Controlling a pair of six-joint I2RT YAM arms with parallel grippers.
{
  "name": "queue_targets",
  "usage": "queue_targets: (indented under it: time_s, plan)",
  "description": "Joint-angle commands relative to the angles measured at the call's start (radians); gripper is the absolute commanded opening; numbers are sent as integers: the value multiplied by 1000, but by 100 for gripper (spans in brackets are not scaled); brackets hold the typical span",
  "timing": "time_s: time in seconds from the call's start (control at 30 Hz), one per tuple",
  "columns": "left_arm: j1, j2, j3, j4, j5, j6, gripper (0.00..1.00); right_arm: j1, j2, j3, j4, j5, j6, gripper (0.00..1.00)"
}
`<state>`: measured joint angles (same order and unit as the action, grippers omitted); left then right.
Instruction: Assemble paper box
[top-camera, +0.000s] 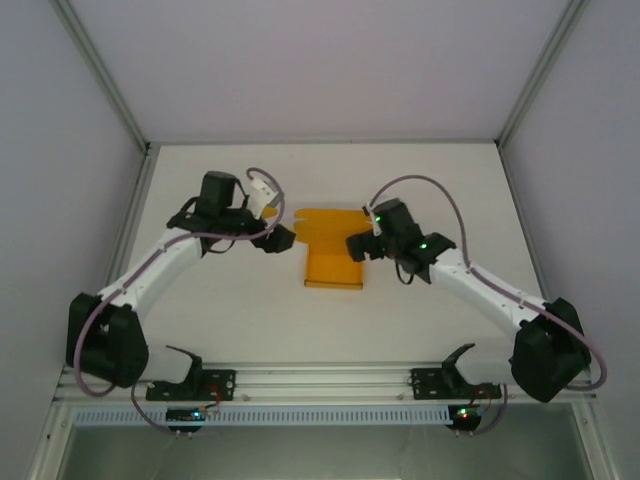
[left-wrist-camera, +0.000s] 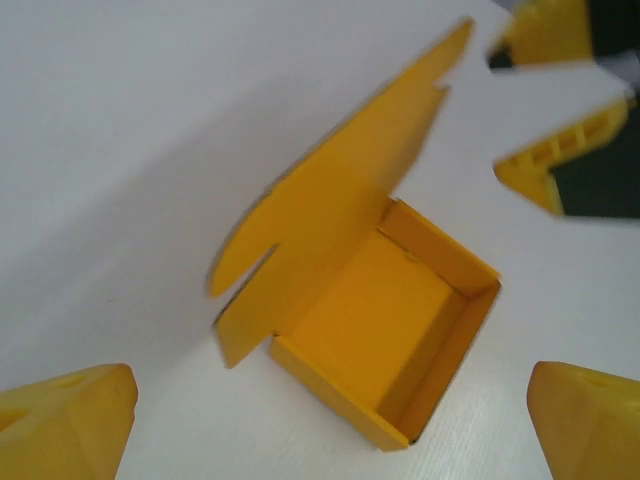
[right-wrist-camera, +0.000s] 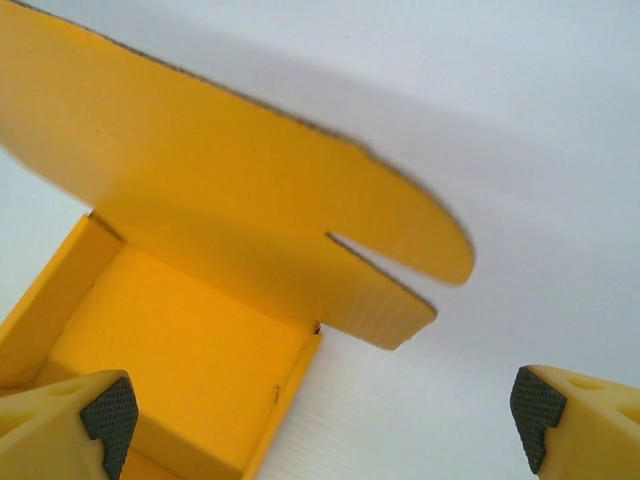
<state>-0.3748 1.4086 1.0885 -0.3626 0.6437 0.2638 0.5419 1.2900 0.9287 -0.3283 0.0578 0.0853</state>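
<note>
The paper box (top-camera: 332, 262) lies at the centre of the table (top-camera: 200, 170) in the overhead view, its tray (left-wrist-camera: 380, 330) formed and its lid (right-wrist-camera: 220, 190) standing half raised with the slotted tabs (right-wrist-camera: 420, 240) untucked. The left gripper (top-camera: 280, 238) hovers just left of it, jaws wide and empty. The right gripper (right-wrist-camera: 322, 410), just right of it, is equally spread, holding nothing. With nothing pinning the light card, a push on the lid could slide the whole box or crumple the tabs against the walls.
</note>
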Motion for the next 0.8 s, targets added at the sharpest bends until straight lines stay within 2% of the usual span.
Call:
queue_targets:
  time_s: [0.0,0.07,0.13,0.2,0.3,0.37,0.47,0.57,0.77]
  plan:
    - [-11,99,142,-174,79,213,100,-128,39,108,-30,-392,-269,99]
    - [-14,163,209,-222,88,253,100,-178,94,184,-104,-505,-385,99]
    - [-17,235,288,-284,94,298,100,-195,158,250,-180,-544,-501,100]
    - [-24,314,381,-369,84,327,100,-197,223,320,-235,-518,-554,99]
    - [-35,430,528,-561,92,424,100,-207,318,439,-384,-516,-617,93]
    - [-43,478,573,-588,52,438,93,-222,366,489,-469,-539,-666,88]
    - [-62,532,626,-602,-24,423,72,-232,430,529,-530,-513,-705,75]
    - [-71,561,650,-629,-30,438,57,-242,477,562,-572,-486,-741,63]
    - [-78,567,647,-613,-24,433,46,-255,495,553,-545,-509,-742,46]
